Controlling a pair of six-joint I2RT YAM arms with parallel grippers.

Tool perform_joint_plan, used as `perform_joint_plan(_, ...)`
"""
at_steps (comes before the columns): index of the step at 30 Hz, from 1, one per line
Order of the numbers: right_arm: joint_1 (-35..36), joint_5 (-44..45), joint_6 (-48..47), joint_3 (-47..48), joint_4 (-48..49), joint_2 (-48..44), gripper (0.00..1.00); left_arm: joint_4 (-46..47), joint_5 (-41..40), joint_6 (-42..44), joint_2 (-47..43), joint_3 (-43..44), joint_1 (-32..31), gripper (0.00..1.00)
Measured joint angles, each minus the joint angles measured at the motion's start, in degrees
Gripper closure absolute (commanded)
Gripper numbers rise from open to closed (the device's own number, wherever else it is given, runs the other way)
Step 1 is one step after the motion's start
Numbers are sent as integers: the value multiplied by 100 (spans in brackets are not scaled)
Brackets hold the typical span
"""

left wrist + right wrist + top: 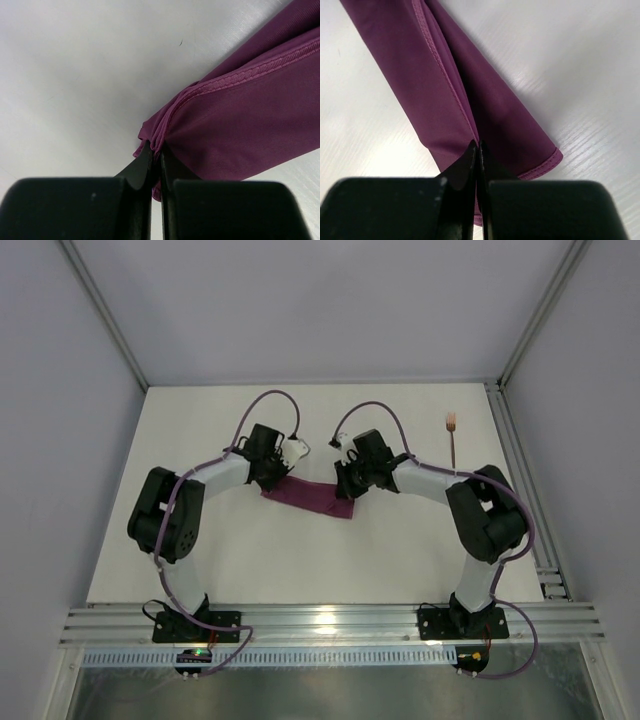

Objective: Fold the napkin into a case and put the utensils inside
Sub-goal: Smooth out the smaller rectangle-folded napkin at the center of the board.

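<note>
Maroon napkin (pixel 306 495) forms a narrow, hemmed strip.

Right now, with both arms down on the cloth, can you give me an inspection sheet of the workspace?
Surface: white table, a small dark fleck and faint scratches seen.
Job's things: napkin folded into a narrow strip, mid-table; one fork far right, apart from it, tines toward the far edge; no second utensil seen.
Clutter: nothing seen.
Grippers: left gripper shut on the napkin's left end; right gripper shut on its right end.
Cables: purple cables loop above both wrists.
Surroundings: aluminium frame at the near edge; plain grey walls.
</note>
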Motion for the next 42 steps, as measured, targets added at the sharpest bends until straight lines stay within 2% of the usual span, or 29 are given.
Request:
perform_joint_plan(4, -61, 286, 55, 223, 22, 234, 92, 42, 2, 63, -13, -31, 0, 100)
perform_joint_plan(5, -90, 337, 76, 245, 63, 308, 84, 63, 4, 74, -24, -48, 0, 100)
perform_joint_plan(8, -173, 496, 264, 173, 238, 422, 74, 118, 22, 96, -50, -105, 0, 100)
perform_joint_plan(9, -186, 592, 323, 166, 308, 415, 62, 122, 42, 101, -55, -107, 0, 100)
perform_joint_plan(11, -184, 713, 372, 155, 393, 404, 59, 133, 66, 98, -57, -114, 0, 100)
perform_joint_plan(13, -184, 907, 409, 114, 424, 356, 51, 131, 87, 81, -59, -114, 0, 100)
perform_joint_plan(20, -151, 1897, 433, -33, 389, -313, 48, 26, 164, -118, -98, -114, 0, 100)
perform_joint_plan(23, 105, 2507, 352, 175, 345, -557, 48, -22, 164, -251, -111, -114, 0, 100)
perform_joint_plan(25, 455, 2745, 334, 382, 461, -592, 53, -26, 164, -354, -116, -114, 0, 99)
perform_joint_plan(26, 636, 2752, 367, 404, 636, -595, 64, -35, 166, -391, -120, -114, 0, 98)
perform_joint_plan(29, 1029, 2306, 866, 22, 1576, -619, 82, -74, 175, -520, -136, -114, 2, 97)
perform_joint_plan(34, 1150, 1534, 1827, -841, 2988, -317, 87, -155, 258, -656, -188, -114, 2, 97)
perform_joint_plan(38, 1213, 1193, 2273, -787, 3812, 334, 88, -243, 330, -721, -262, -114, 2, 94)
perform_joint_plan(42, 1346, 1008, 2540, -411, 4144, 949, 88, -293, 404, -756, -304, -114, 2, 92)
